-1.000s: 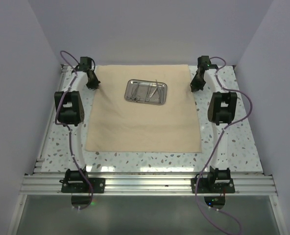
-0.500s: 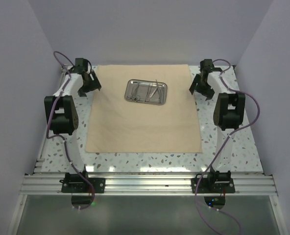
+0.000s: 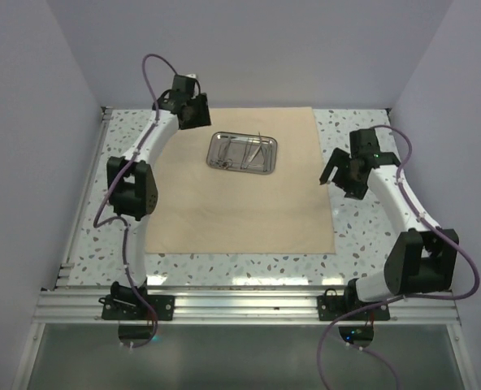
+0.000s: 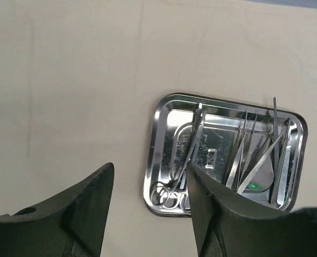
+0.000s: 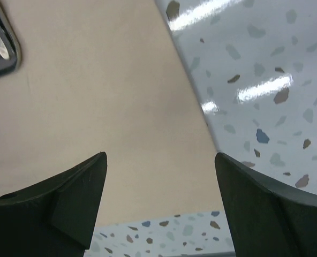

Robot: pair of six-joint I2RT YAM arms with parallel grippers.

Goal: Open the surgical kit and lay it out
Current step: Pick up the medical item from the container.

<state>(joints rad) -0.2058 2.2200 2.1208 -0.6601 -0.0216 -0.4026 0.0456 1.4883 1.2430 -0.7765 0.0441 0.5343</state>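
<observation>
Cloth lies flat and unfolded across the middle of the worktop. Tray sits on it toward the far edge, roughly centred, with the instruments still piled inside and crossing each other.

Left pincer hangs over the cloth beside the tray end nearer the worktop's left edge, jaws apart, holding nothing. Right pincer is over the cloth's right edge, jaws wide, empty.

Likely risks:
- Thin, overlapping steel: one pinch may lift two pieces or snag the scissor rings.
- Shiny, low-lying tools may slip out of the jaws.
- A finger hitting the tray rim could shove the tray and wrinkle the cloth.
- Right pincer dropping low could drag the cloth edge.
</observation>
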